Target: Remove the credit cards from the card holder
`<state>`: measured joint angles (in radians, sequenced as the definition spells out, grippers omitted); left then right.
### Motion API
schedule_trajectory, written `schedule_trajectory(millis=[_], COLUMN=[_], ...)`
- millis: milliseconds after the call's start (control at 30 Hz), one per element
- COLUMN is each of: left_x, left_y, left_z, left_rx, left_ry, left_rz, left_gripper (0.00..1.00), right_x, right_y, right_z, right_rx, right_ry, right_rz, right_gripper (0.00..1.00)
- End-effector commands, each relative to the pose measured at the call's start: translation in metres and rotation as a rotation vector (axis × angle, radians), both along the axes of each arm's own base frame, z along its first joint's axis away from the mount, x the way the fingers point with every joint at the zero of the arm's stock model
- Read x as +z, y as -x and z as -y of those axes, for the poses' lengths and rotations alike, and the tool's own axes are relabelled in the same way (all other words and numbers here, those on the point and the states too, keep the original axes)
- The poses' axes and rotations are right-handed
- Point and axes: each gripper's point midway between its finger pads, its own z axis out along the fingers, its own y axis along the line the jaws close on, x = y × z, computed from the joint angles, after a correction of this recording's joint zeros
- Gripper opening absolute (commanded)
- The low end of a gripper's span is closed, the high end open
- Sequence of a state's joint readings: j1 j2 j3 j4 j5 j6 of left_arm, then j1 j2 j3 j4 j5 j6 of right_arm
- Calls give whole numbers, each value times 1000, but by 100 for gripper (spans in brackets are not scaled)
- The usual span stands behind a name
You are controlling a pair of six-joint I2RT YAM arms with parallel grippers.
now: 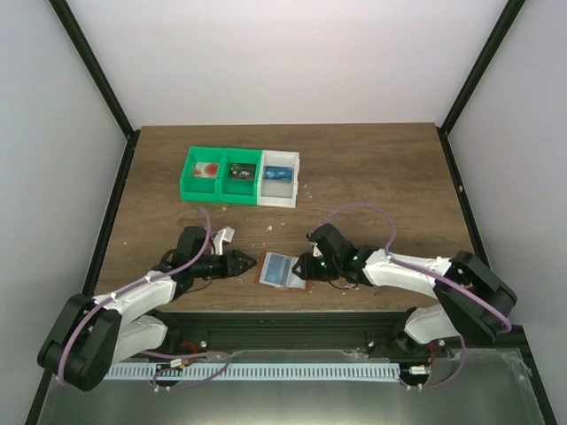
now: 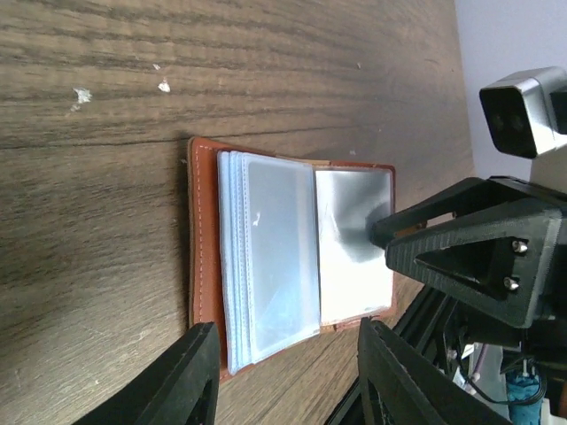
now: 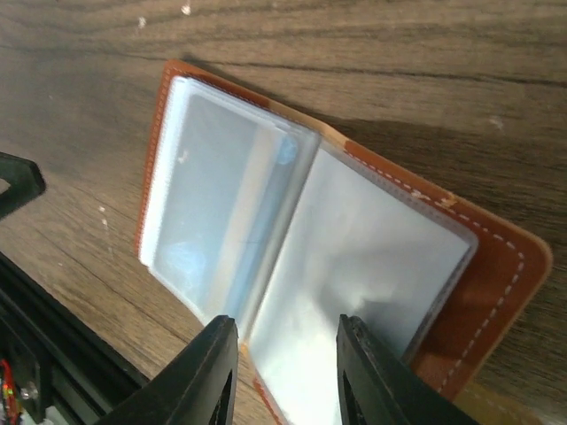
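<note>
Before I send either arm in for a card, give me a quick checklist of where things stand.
1. Card holder lying open and flat on the table: ok.
2. Left gripper jaws apart, nothing held: ok.
3. Right gripper jaws apart over the holder's right page: ok.
4. Right gripper actually pinning the holder down: cannot tell.
5. A card in the clear sleeves within reach: cannot tell, only a faint blue tint shows.
6. Green bin and white bin unobstructed: ok.
</note>
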<state>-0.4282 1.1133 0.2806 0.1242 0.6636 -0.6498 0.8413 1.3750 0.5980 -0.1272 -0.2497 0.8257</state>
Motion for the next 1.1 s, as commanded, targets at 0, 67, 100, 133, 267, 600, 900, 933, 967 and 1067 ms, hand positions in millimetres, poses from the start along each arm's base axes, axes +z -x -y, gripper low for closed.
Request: schedule_trajectory(millis=[0,67,100,133,267,600,900,933,967,1067], left_x=[8,8,8,9,11,9,-9,-14,-16,-17], left_y=[2,5,5,5,9,24,20,20,20,24], left_z=[7,9,9,10,12,21,23,22,22,25], left_rx=[-37,-47,-48,-50,-69,-106,-83,-80,-83,-100], left_ry=[49,53,55,58,80,117,47,31,26,54], left_rz=[28,24,26,27,25,11,26,23,20,-2], left_gripper=[44,44,44,44,41,40,42,43,43,43], right_x=[-10,-17,-21,-24,-34,-24,19,26,33,44], right_y=[5,6,6,5,-1,-23,-15,-11,-8,-2], right_z=[6,11,14,17,25,27,-1,-6,-11,-20], right_rx=[39,29,21,14,18,42,50,52,50,43], right_ry=[20,31,44,57,119,201,27,-21,-61,-142], right_rz=[38,42,45,53,93,217,165,153,142,113], right_gripper=[32,32,31,31,30,30,30,30,30,30])
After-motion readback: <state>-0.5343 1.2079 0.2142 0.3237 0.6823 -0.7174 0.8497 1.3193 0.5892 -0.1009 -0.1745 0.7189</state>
